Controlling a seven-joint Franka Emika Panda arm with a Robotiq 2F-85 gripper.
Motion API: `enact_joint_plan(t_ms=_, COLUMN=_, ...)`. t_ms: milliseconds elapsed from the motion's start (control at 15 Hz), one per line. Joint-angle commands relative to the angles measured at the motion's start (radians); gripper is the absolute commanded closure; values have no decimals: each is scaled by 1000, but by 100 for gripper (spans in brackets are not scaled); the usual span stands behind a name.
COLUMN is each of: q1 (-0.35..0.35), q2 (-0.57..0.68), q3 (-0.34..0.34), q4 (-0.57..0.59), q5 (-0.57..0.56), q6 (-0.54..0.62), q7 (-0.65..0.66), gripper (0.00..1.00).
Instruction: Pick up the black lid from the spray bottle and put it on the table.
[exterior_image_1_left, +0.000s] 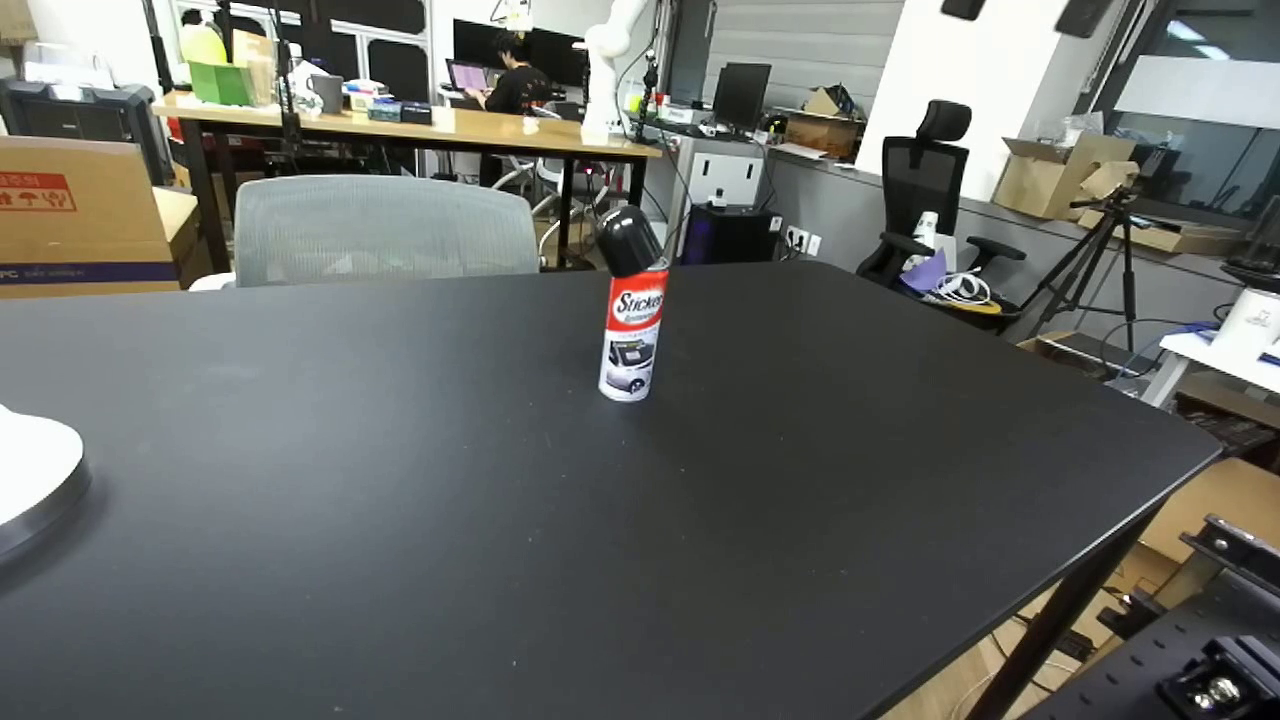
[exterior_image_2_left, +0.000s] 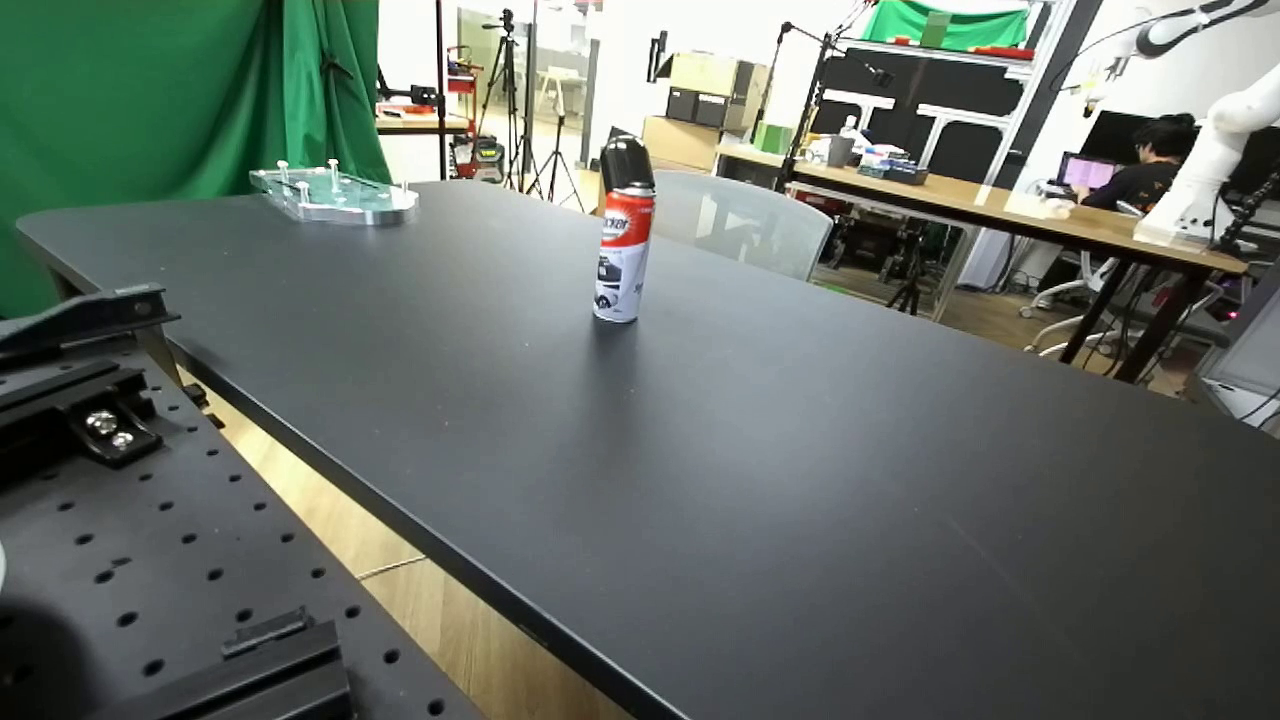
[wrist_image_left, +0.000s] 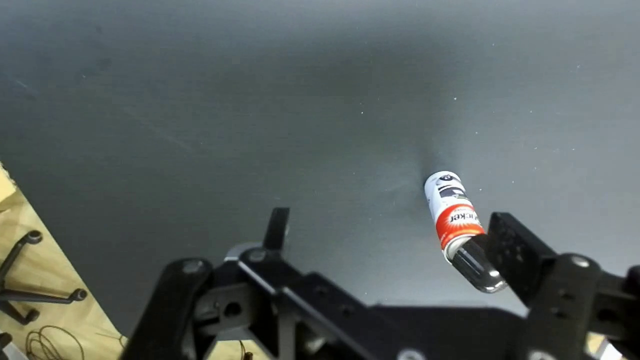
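Aerosol can (exterior_image_1_left: 632, 338) marked "Sticker" stands on table (exterior_image_1_left: 400, 480); black lid (exterior_image_1_left: 628, 240) sits on top, tilted toward 11 o'clock in both exterior views. Wrist view: lid at 4 o'clock from centre, partly behind one finger (wrist_image_left: 517, 250), contact unclear. Jaws spread wide, released.

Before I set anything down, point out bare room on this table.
The table is bare between the spray bottle and the pegged plate, from the bottle to the edge beside the perforated base, and past the bottle, away from the plate. Crowded: the plate's spot and the bottle's, where the black lid sits tilted on top.
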Motion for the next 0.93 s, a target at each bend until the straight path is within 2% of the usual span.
enact_joint_plan(t_ms=0, q1=34, q2=176, q3=55, q4=33, q5=-42, q6=133, q7=21, gripper=0)
enact_joint_plan(t_ms=400, q1=20, q2=457, q3=141, q4=104, q5=-147, q6=371, q7=63, gripper=0)
enact_joint_plan(t_ms=600, q1=15, q2=587, q3=163, q4=171, q5=-204, q6=424, q7=93, gripper=0)
enact_joint_plan(t_ms=867, q1=33, q2=743, q3=165, q4=281, q5=-287, q6=439, q7=137, gripper=0)
